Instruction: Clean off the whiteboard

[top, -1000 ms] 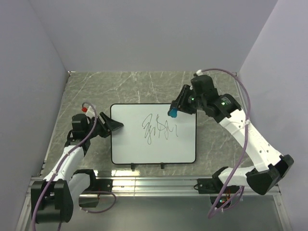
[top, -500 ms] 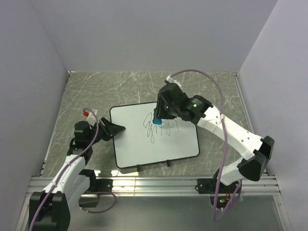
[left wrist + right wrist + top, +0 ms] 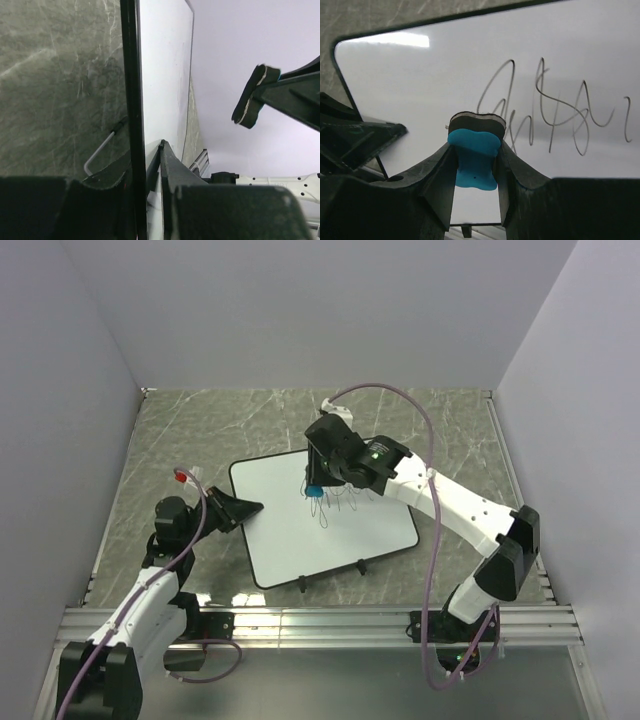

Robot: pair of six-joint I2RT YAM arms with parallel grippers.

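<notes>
Grip: left fingers (image 3: 167, 172) pinching whiteboard (image 3: 300, 535) rim | right fingers (image 3: 512, 167) clamping eraser (image 3: 472, 157), held above whiteboard.

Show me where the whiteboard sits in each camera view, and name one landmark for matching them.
Top external: the whiteboard lies mid-table, skewed.
Left wrist: seen edge-on, running up the middle of the frame.
Right wrist: fills most of the frame, behind the blue eraser.
Shared landmark: the left gripper pinching the board's black rim.
</notes>
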